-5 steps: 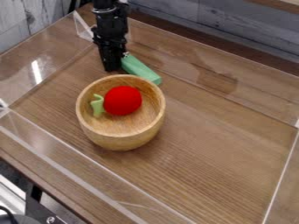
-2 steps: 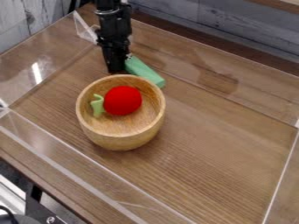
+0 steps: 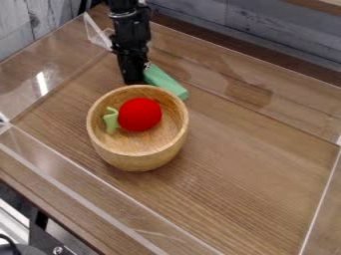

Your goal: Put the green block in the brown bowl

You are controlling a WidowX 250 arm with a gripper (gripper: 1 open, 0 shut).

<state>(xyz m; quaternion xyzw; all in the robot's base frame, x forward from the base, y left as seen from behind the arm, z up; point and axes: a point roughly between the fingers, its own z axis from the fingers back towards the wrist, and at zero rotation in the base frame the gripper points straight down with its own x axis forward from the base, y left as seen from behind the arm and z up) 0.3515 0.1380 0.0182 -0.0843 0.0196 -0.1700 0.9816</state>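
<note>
surface: wooden table (image 3: 253, 189) fenced by clear plastic walls (image 3: 34, 85); grey planked backdrop behind.
brown bowl (image 3: 163, 147): upright, left of the table's centre; contains a red round object (image 3: 140, 114) and a pale green piece (image 3: 108, 122) against the left inner wall.
green block (image 3: 167, 82): flat on the table just behind the bowl's far rim; outside the bowl, not lifted.
gripper (image 3: 132, 76): pointing straight down, tip low at the block's left end.
jaws: drawn fully together; whether clamped on the block's end or only touching it, not discernible.
step in hand: judged to be the grasp of the block; transfer to the bowl not yet begun.
next move: vertical lift high enough to clear the rim, short travel toward the bowl, release over the free right side.
caution: little open room inside the bowl; possible tilt of the block under an end grip.
</note>
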